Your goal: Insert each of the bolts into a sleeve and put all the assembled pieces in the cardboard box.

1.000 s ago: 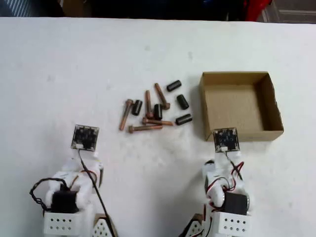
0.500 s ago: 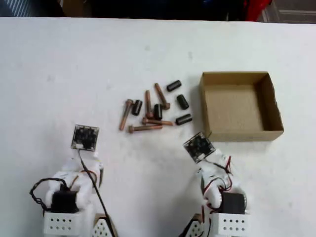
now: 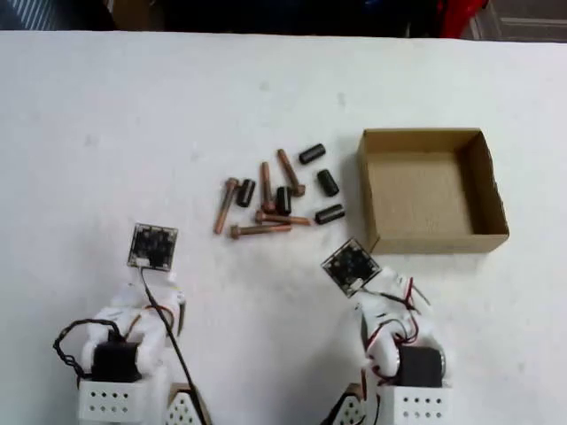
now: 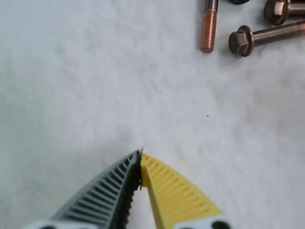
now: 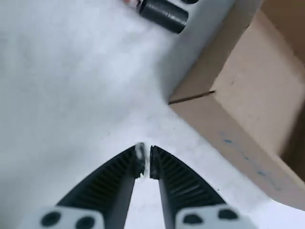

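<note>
Several copper bolts (image 3: 260, 229) and several black sleeves (image 3: 328, 182) lie loose in a pile at the table's middle. The open cardboard box (image 3: 438, 241) stands to their right with nothing in it. My left arm (image 3: 153, 246) rests at the near left, short of the pile. Its gripper (image 4: 140, 156) is shut on nothing above bare table, and three bolts (image 4: 208, 28) lie beyond its tips. My right arm (image 3: 352, 266) sits by the box's near left corner. The right gripper (image 5: 144, 153) is shut and holds nothing, with a black sleeve (image 5: 163, 14) and the box corner (image 5: 228, 95) ahead of it.
The white table (image 3: 133, 115) spreads wide to the left and behind the pile. The box wall (image 3: 365, 190) stands close to the right of the nearest sleeve (image 3: 330, 213). A dark room edge runs along the far side.
My right arm's wrist has swung left, from the box's front wall to its near left corner, toward the pile. The left arm and the parts have not moved.
</note>
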